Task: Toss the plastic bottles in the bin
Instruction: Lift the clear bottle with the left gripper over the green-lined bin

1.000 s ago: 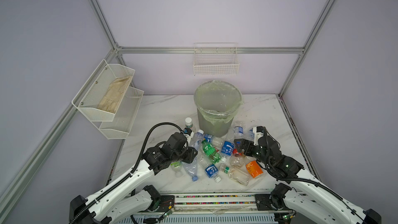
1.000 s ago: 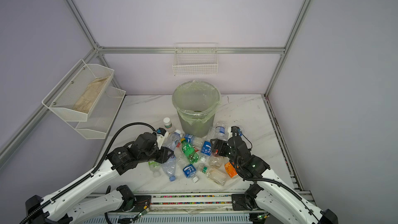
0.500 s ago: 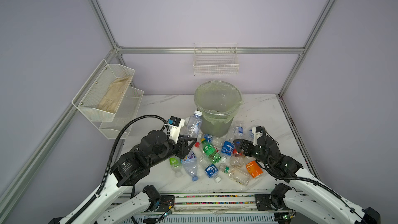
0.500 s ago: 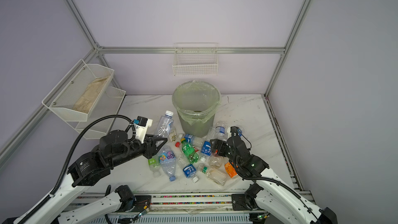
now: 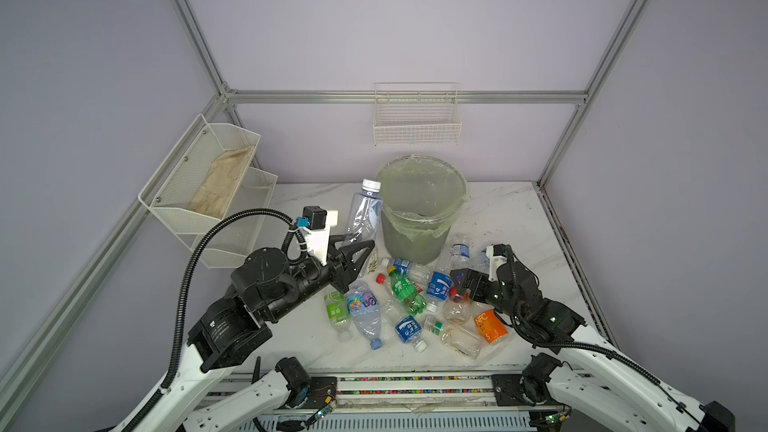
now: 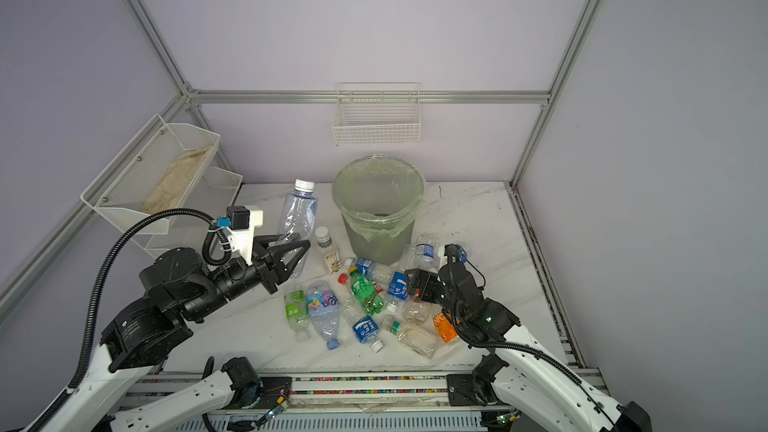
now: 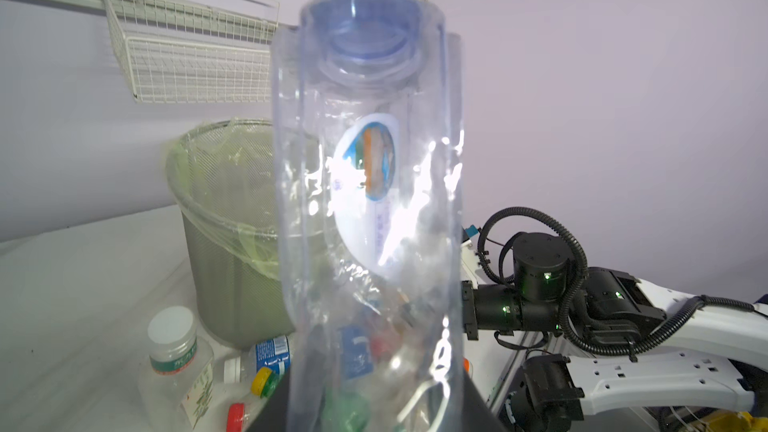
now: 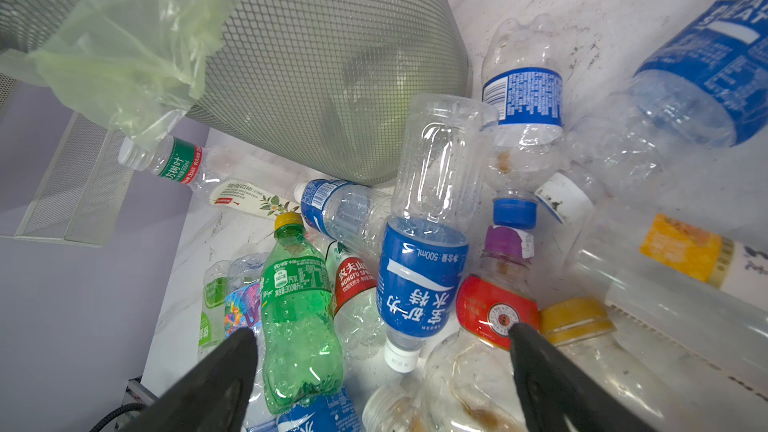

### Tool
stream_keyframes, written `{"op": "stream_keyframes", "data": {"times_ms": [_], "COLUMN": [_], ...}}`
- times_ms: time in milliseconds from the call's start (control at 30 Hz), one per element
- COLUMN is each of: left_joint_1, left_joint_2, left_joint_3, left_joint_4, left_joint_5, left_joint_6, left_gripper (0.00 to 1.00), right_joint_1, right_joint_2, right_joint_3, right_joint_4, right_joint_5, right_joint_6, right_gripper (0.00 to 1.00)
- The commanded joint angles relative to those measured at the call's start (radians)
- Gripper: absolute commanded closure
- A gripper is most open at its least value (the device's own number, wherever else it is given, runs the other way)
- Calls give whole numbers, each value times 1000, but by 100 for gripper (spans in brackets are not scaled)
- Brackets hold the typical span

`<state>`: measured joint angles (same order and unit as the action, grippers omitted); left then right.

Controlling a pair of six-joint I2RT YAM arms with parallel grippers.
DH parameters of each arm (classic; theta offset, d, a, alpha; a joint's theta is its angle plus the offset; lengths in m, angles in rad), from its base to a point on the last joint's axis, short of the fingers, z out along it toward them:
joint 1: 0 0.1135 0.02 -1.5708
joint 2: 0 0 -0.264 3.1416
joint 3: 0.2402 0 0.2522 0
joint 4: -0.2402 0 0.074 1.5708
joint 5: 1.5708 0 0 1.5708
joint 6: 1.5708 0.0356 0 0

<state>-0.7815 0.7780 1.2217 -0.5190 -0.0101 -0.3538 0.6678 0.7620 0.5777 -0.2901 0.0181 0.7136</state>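
Note:
My left gripper [image 5: 356, 249] [image 6: 296, 248] [image 7: 374, 409] is shut on a clear plastic bottle [image 5: 365, 214] [image 6: 297, 218] [image 7: 365, 201] with a white cap. It holds the bottle upright by its lower end, in the air just left of the bin [image 5: 411, 238] [image 6: 378, 238] [image 7: 224, 251]. The bin is a grey mesh basket with a pale green liner. Several plastic bottles [image 5: 409, 297] [image 6: 365, 290] lie heaped on the table in front of it. My right gripper [image 5: 465, 282] [image 8: 382, 334] hangs open over the heap's right side, above a green bottle [image 8: 299, 317] and a blue-labelled bottle [image 8: 419, 280].
A white wire basket [image 5: 417, 118] hangs on the back wall above the bin. A two-tier mesh shelf [image 5: 208, 184] with a cloth in it sticks out from the left wall. A small white-capped bottle [image 6: 328, 249] stands left of the bin's foot.
My left gripper has risen out of the heap with the clear bottle and carried it almost straight up beside the bin. The right arm has stayed still.

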Motion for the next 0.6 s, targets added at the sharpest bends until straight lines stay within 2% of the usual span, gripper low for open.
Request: {"op": "stream_keyframes", "data": {"times_ms": [0,567], "left_joint_1": [-4,-1], "left_joint_2": [56,374], "left_joint_3": [102,335], "left_joint_4": [115,171], "left_joint_5": [-25,4], "left_joint_6": [50,83], "left_gripper": [79,79], "right_joint_1": [6,6], "right_joint_2": [-26,-118], "right_joint_3": [23,-13], "right_joint_4": [-47,-92], "right_joint_5": [0,-2], "right_joint_6": [16,49], "right_gripper": [3,4]}}
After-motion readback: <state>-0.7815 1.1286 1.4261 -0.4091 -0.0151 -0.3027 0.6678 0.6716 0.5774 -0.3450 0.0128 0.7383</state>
